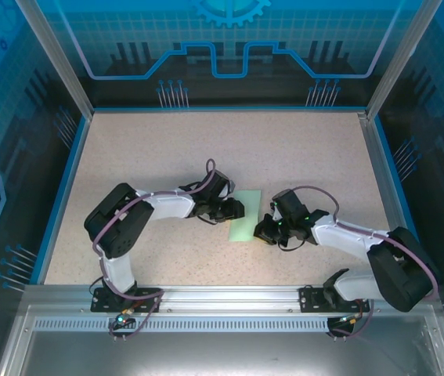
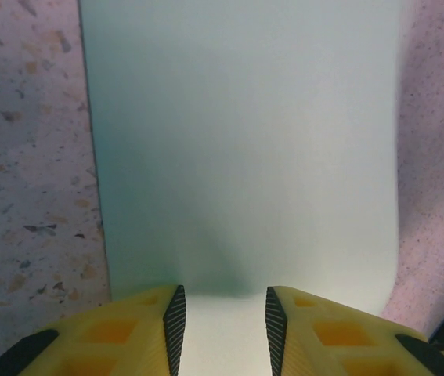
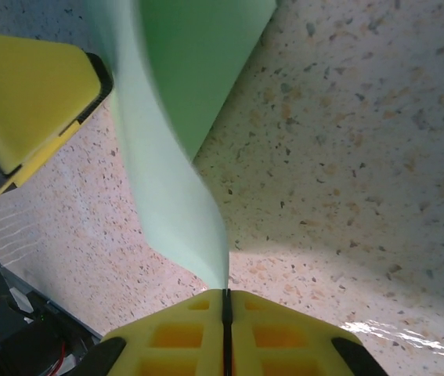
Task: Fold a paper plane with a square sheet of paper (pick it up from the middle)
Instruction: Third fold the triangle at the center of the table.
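The square sheet of paper [image 1: 245,216], pale mint green, lies at the table's middle between both grippers. In the right wrist view my right gripper [image 3: 226,296] is shut on one edge of the paper [image 3: 176,188], which curves up off the table from the pinch. In the left wrist view my left gripper [image 2: 222,329] stands open at the paper's [image 2: 245,141] near edge, and the sheet runs into the wide gap between its fingers [image 2: 176,321]. From above, the left gripper [image 1: 232,210] is at the sheet's left side and the right gripper [image 1: 266,229] at its lower right.
The speckled beige table [image 1: 151,149] is bounded by a blue rim and transparent walls. A yellow finger of the left gripper [image 3: 26,86] shows close beside the raised paper in the right wrist view. Open tabletop lies behind and to both sides.
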`<action>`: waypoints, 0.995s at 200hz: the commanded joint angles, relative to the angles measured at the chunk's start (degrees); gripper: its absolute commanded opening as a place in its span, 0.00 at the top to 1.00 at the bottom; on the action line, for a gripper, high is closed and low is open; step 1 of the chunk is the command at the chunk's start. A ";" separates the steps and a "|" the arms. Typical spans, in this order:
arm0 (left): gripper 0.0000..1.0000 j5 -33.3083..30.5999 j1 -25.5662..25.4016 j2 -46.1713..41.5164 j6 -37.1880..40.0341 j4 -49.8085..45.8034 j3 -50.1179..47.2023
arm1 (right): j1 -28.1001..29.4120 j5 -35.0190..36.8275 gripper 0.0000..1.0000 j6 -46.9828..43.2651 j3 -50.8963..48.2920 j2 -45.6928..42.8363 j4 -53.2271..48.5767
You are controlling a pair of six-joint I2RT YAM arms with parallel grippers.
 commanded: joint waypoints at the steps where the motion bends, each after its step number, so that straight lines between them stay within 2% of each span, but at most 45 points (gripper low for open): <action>1: 0.63 1.46 0.36 1.74 -0.34 -0.75 1.53 | -0.69 -0.33 0.89 1.39 1.55 0.18 0.97; 40: 0.64 1.29 0.44 2.24 0.07 -1.45 2.25 | -0.69 -0.11 0.85 2.08 2.44 -1.71 -0.52; 63: 0.63 0.94 0.36 2.44 0.29 -2.05 2.79 | -0.69 0.41 0.95 2.25 2.52 -2.34 -0.11; 84: 0.64 1.07 0.36 2.59 0.39 -2.19 2.83 | -0.69 1.01 0.98 2.30 3.04 -1.79 1.24; 147: 0.63 1.39 0.42 0.09 0.22 -2.76 2.92 | -0.54 1.81 1.00 1.35 8.48 5.99 3.05; 199: 0.63 -2.53 1.40 -6.30 -2.18 -1.80 -0.36 | -0.20 4.56 1.00 2.73 12.34 12.93 0.48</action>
